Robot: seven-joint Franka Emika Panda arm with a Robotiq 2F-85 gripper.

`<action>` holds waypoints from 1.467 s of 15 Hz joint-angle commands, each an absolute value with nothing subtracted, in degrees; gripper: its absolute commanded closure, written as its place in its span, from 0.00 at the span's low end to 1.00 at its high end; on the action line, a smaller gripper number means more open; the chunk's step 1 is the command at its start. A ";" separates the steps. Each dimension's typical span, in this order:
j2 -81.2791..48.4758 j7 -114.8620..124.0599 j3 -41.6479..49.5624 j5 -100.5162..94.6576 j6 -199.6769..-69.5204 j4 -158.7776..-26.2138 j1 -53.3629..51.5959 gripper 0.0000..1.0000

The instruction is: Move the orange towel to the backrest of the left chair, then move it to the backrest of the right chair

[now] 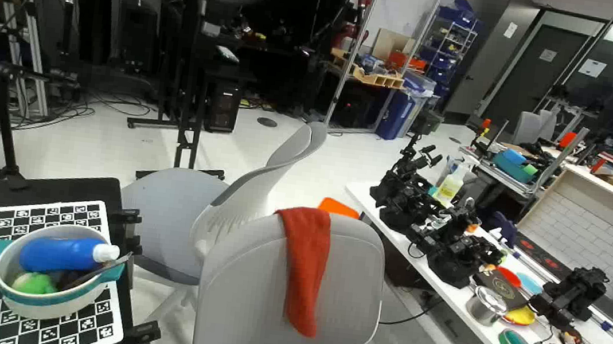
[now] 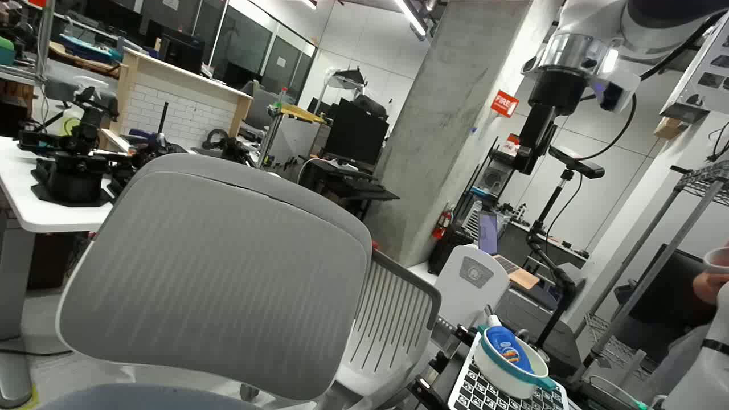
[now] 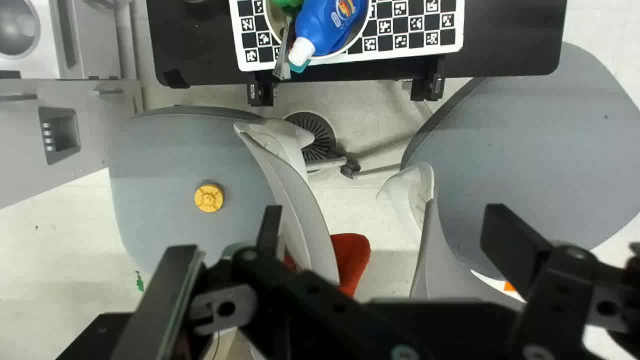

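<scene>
While the towel (image 1: 307,264) hangs over the backrest (image 1: 354,281) of the nearer chair (image 1: 228,301) in an exterior view, its orange-red showing on both sides of the top edge in the wrist view, the hand (image 2: 533,156) stands well clear above, fingers (image 3: 515,250) spread wide and nothing between them. Which chair the task calls right cannot be told for sure; seen from the tabletop (image 3: 510,40), this one is probably it, so the last placing looks done. Leaving well then means rising straight up, fingers apart, so that neither the towel nor the backrest gets snagged. A tug on the long hanging end could pull it off. If this is instead the left chair, pinching the fold at the top edge and lifting high before crossing to the bare chair (image 2: 222,267) would be safest.
</scene>
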State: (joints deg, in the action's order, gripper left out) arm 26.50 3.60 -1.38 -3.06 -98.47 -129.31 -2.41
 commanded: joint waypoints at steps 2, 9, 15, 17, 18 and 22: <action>26.52 3.45 -1.78 -2.87 -98.35 -129.03 -1.94 0.00; 26.55 3.45 -1.78 -2.87 -98.34 -128.90 -1.93 0.00; 26.55 3.45 -1.78 -2.87 -98.34 -128.90 -1.93 0.00; 26.55 3.45 -1.78 -2.87 -98.34 -128.90 -1.94 0.00; 26.55 3.45 -1.78 -2.87 -98.34 -128.90 -1.93 0.00; 21.21 1.16 -0.79 -2.83 -100.82 -124.01 -1.87 0.00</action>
